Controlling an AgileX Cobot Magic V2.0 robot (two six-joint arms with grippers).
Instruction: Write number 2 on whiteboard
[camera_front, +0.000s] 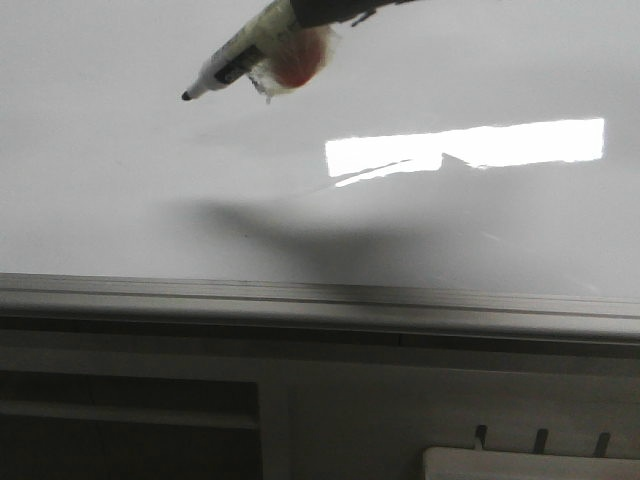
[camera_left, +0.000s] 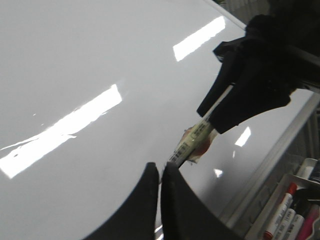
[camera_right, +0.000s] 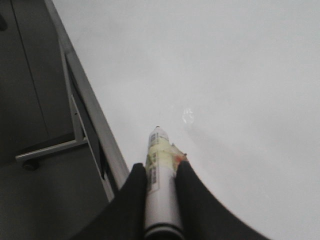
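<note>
Holding the marker (camera_front: 240, 55) clamped between its two dark fingers, the right gripper (camera_right: 161, 185) has the black tip aimed at the whiteboard (camera_front: 120, 180), and the board shows no ink anywhere, so the number 2 is not yet begun. In the front view the tip hangs in the upper left part of the board, well clear of the grey edge rail (camera_front: 320, 300) along the bottom; a soft shadow lies lower on the surface, apart from the tip, which suggests the nib is still off the board, though the exact gap cannot be told. A patch of clear tape with an orange spot is wrapped on the barrel just behind the cap end. The left gripper (camera_left: 160, 172) has its jaws pressed together with nothing between them, and it sits low near the rail, beside a tray of spare markers (camera_left: 287, 210). To do this step well, the nib should probably be brought onto the surface gently and kept at a steady, light pressure. Starting this high leaves room for the hook, diagonal and base stroke above the rail. The glossy surface may let the nib skate, so slow strokes seem wise. The left arm would best keep out of the way.
</note>
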